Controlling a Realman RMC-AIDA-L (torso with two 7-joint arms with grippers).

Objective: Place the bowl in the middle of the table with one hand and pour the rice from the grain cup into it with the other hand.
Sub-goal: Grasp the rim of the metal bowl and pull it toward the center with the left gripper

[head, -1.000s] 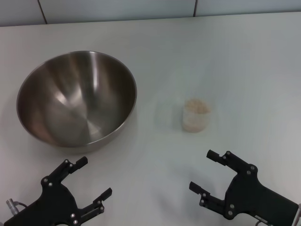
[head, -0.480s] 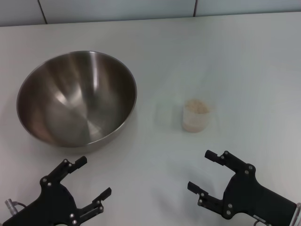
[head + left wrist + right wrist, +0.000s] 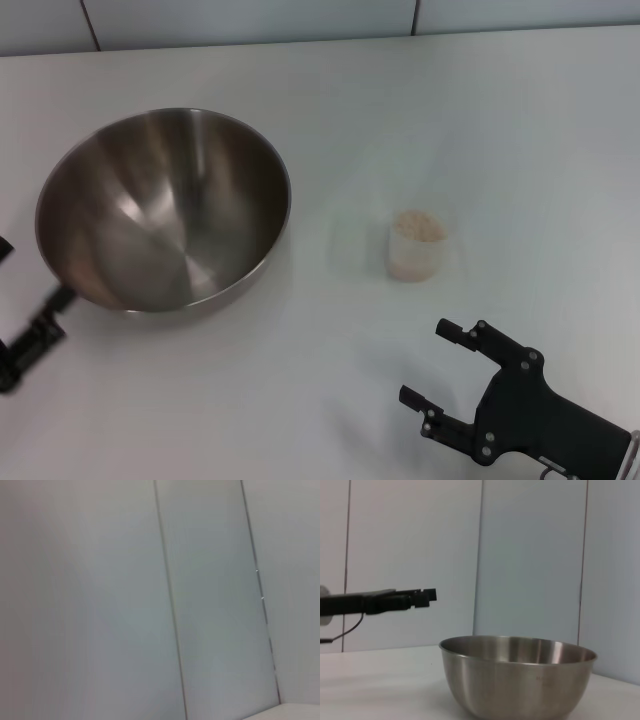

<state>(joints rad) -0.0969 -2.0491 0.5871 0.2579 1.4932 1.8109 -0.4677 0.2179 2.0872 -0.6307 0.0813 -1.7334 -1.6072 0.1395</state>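
Note:
The steel bowl (image 3: 165, 210) stands empty on the left half of the white table (image 3: 330, 120); it also shows in the right wrist view (image 3: 517, 675). The grain cup (image 3: 416, 252) stands upright right of centre, full of rice (image 3: 418, 227). My left gripper (image 3: 30, 275) is at the view's left edge, blurred, just beside the bowl's near-left rim, its fingers (image 3: 40, 328) spread apart and holding nothing. It shows side-on in the right wrist view (image 3: 395, 600). My right gripper (image 3: 428, 360) is open and empty, near the front edge, short of the cup.
A grey panelled wall (image 3: 250, 20) runs along the table's far edge and fills the left wrist view (image 3: 160, 600). Bare tabletop lies between the bowl and the cup.
My left gripper has swung from the front of the table out to the left, beside the bowl's rim. The right gripper, bowl and cup have stayed put.

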